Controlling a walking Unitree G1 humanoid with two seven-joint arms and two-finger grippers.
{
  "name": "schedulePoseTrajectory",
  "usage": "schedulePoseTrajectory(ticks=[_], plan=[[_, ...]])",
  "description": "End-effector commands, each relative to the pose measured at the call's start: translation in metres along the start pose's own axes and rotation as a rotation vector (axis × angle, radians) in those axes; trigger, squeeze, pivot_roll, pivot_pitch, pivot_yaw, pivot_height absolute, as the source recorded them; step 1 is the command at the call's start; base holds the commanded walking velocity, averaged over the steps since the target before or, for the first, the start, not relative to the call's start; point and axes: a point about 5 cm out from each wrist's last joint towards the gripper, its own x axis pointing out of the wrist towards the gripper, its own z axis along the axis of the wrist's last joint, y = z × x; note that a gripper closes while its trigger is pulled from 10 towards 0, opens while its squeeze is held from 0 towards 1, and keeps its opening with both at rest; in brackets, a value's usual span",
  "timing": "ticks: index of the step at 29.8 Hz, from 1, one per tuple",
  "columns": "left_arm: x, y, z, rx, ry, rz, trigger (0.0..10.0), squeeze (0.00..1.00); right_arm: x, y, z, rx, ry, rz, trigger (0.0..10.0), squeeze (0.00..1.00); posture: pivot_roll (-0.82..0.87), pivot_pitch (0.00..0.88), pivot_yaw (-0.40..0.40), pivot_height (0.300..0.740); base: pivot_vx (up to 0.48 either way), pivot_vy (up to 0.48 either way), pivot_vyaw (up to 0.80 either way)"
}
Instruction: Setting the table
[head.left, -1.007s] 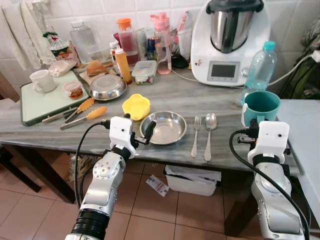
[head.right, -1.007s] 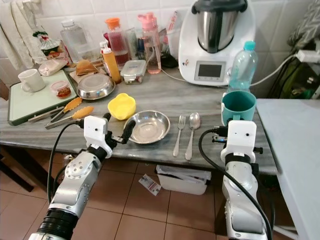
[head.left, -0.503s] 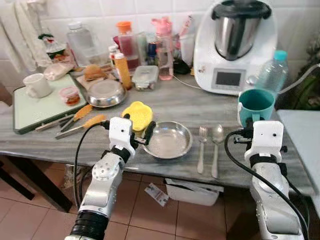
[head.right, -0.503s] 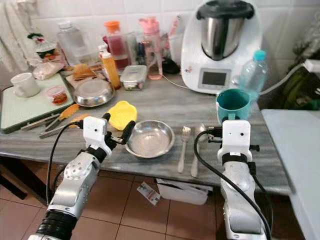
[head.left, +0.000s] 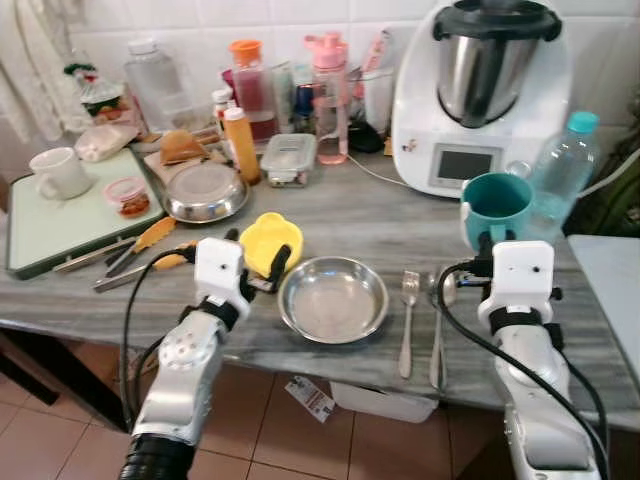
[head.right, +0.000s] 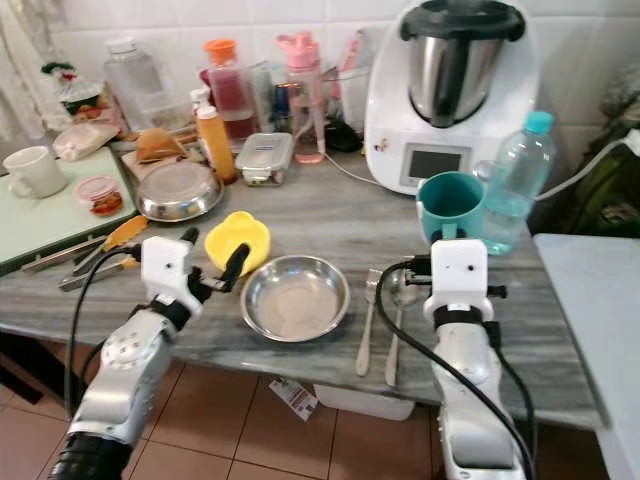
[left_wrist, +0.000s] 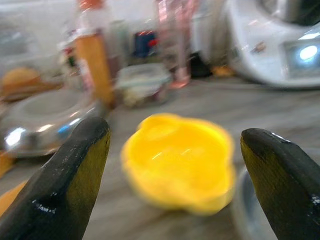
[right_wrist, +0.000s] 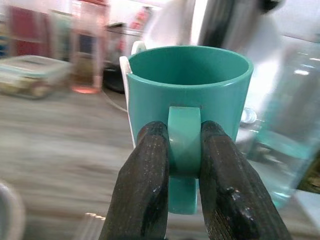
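A teal mug (right_wrist: 187, 95) is gripped by its handle between the two black fingers (right_wrist: 145, 185) of the right tool (right_wrist: 184, 165), which are closed tight on either side of the loop; the mug is held upright at the right of the grey marbled surface (head.left: 400, 210), in front of a clear water bottle (head.left: 562, 170) and a white kitchen machine (head.left: 480, 95). Just left of the right tool, a fork (head.left: 407, 320) and a spoon (head.left: 440, 325) are laid side by side, with a shallow steel bowl (head.left: 333, 298) beside them near the front edge. The left tool (left_wrist: 175, 165) is seen spread wide and empty, its fingers set apart on either side of a small yellow bowl (left_wrist: 177, 160) resting just behind the steel bowl. Further back, bottles, a lidded container (head.left: 290, 158) and a second steel dish (head.left: 206, 190) are crowded against the tiled wall.
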Motion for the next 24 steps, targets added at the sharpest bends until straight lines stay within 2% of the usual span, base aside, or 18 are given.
schedulePoseTrajectory(ticks=[1, 6, 9, 14, 24], plan=[[-0.004, 0.0, 0.005, 0.039, -0.013, -0.029, 10.0, 0.0, -0.001, -0.003, 0.006, -0.005, -0.03, -0.007, 10.0, 0.0, -0.1, 0.0, 0.068, 0.74, 0.0, 0.0, 0.0], [-0.016, 0.011, 0.007, 0.068, 0.003, -0.053, 10.0, 0.0, -0.002, 0.0, 0.005, 0.029, -0.021, 0.016, 10.0, 0.0, -0.09, 0.0, 0.064, 0.74, 0.0, 0.0, 0.0], [-0.022, 0.008, 0.009, 0.098, 0.005, -0.126, 10.0, 0.0, -0.002, 0.008, 0.007, 0.057, -0.032, 0.064, 10.0, 0.0, -0.07, 0.0, 0.065, 0.74, 0.0, 0.0, 0.0], [-0.026, 0.004, 0.012, 0.088, 0.017, -0.193, 10.0, 0.0, 0.001, 0.019, 0.012, 0.086, -0.053, 0.133, 10.0, 0.0, -0.05, 0.0, 0.069, 0.74, 0.0, 0.0, 0.0], [-0.042, -0.005, 0.016, 0.065, 0.063, -0.334, 10.0, 0.0, 0.034, 0.044, 0.022, 0.146, -0.082, 0.266, 10.0, 0.0, 0.0, 0.018, 0.082, 0.74, 0.0, 0.0, 0.0]])
